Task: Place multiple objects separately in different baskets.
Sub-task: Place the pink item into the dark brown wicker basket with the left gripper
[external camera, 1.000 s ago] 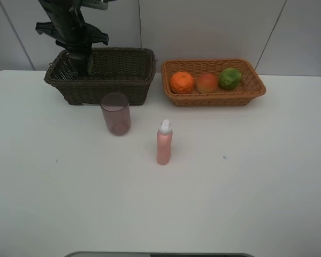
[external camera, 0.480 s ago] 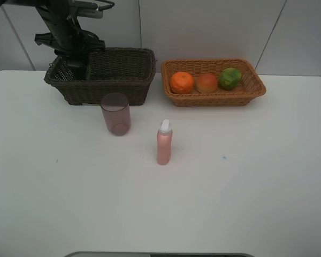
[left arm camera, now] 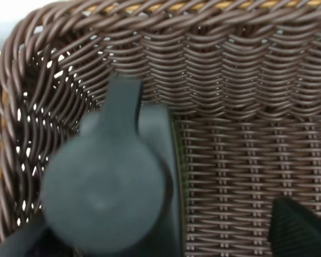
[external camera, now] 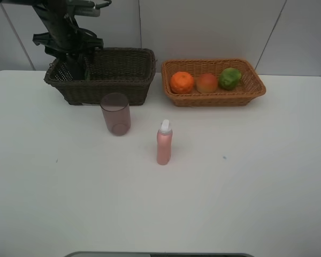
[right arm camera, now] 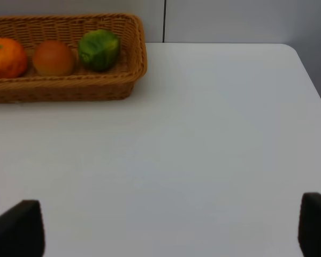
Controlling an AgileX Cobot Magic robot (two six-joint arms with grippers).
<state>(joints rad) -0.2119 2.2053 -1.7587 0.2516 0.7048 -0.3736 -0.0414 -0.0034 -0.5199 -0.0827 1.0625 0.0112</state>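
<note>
Left gripper (external camera: 75, 60): since a second ago we have shifted it slightly toward the left end of the dark basket (external camera: 123, 80), and its jaws now stand wide apart, gripping nothing.
Pump bottle (left arm camera: 104, 193): stands in the dark basket's left corner, let go between the spread jaws.
Cup (external camera: 116, 113): on the table (external camera: 230, 187) just in front of the dark basket, unmoved and not yet sorted.
Pink bottle (external camera: 164, 142): upright, in front and to the right of the dark basket, also left to do.
Light basket (external camera: 257, 88): just right of the dark basket, holding the orange (external camera: 182, 82), red-orange fruit (external camera: 206, 82) and green fruit (external camera: 230, 78). We judge the fruit done.
Right gripper (right arm camera: 166, 227): spread open and empty, over bare table well right of the dark basket.
</note>
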